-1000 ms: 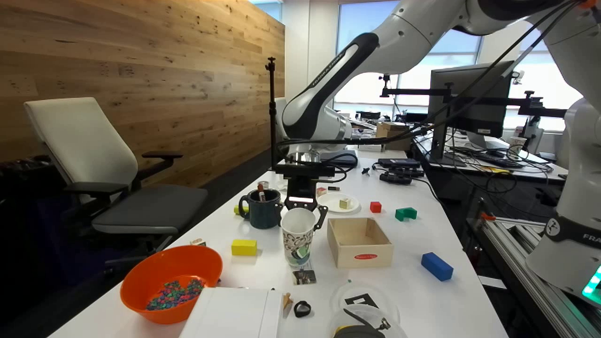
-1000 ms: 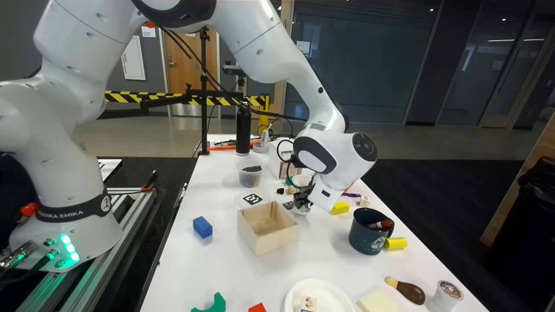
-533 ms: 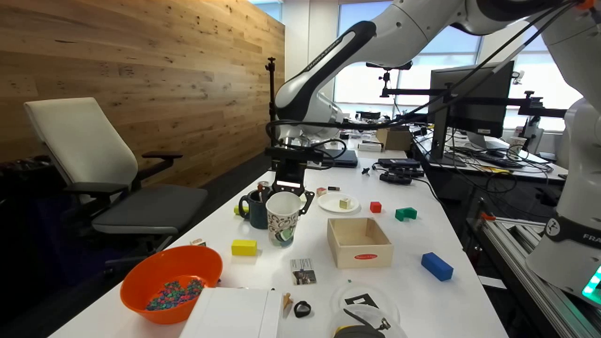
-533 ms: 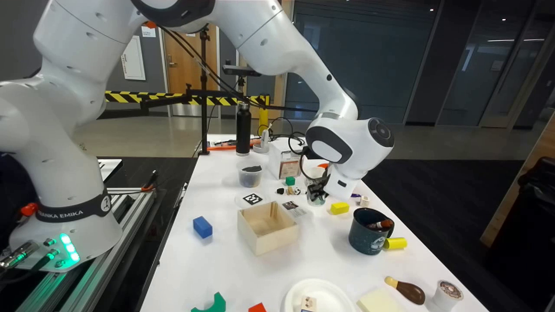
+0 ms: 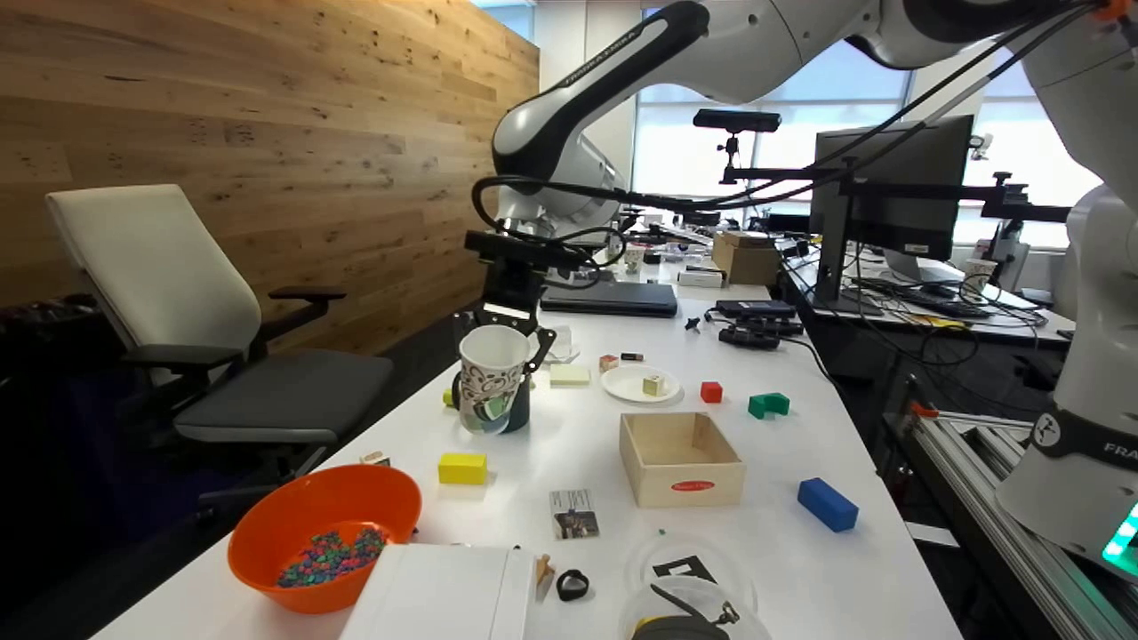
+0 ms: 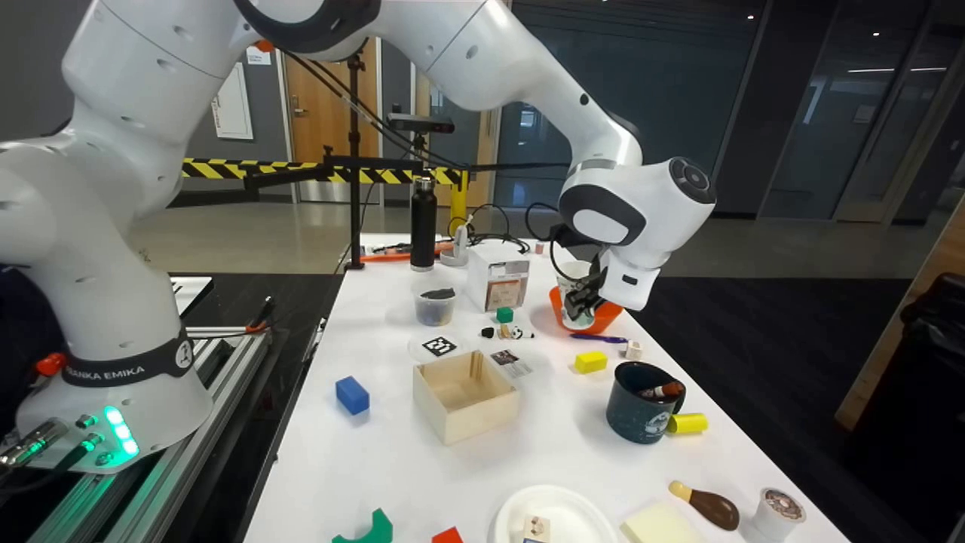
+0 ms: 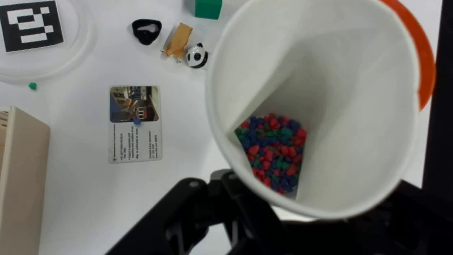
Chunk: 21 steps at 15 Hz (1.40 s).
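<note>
Pinching with the tool [image 5: 495, 354] a creased cup [image 5: 488, 391] of colored bits [image 7: 272, 152], presumably thin paper, light and easily crushed, so best gripped gently at mid-wall.

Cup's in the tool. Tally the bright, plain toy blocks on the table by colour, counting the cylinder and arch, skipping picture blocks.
Yellow: 2 (brick, cylinder)
Green: 2 (arch, small block)
Red: 1 (cube)
Blue: 1 (long block)
Total: 6
</note>
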### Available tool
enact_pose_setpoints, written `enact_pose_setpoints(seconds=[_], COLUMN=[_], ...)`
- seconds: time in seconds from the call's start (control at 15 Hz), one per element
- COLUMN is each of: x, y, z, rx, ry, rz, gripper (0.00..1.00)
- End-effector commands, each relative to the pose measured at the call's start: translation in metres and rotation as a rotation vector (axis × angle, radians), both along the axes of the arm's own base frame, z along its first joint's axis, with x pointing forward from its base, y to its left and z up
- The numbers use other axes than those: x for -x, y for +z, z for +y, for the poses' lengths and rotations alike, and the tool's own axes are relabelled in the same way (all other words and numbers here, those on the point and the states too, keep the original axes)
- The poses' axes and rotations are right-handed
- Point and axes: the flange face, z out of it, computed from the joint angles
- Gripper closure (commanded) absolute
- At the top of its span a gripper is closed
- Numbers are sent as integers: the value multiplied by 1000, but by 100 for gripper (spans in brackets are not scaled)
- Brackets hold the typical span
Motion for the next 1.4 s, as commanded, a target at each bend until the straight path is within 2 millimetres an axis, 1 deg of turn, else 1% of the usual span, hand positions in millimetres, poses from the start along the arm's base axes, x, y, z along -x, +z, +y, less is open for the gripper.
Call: enact_pose_setpoints(seconds=[0.0,0.07,0.13,0.27,0.53,0.6,0.93,1.07,1.33], x=[-18,-19,-11,-14,-15,-10,-27,-33,-55], y=[14,19,13,17,16,16,8,6,13], z=[-2,-5,1,-2,-4,-4,-7,-4,13], rx=[-8,-35,-14,-23,-25,18,238,281,329], ry=[63,91,35,60,66,52,29,51,125], rz=[-26,-38,-23,-33,-35,-34,-5,12,-19], gripper=[80,80,55,55,55,80,80,80,80])
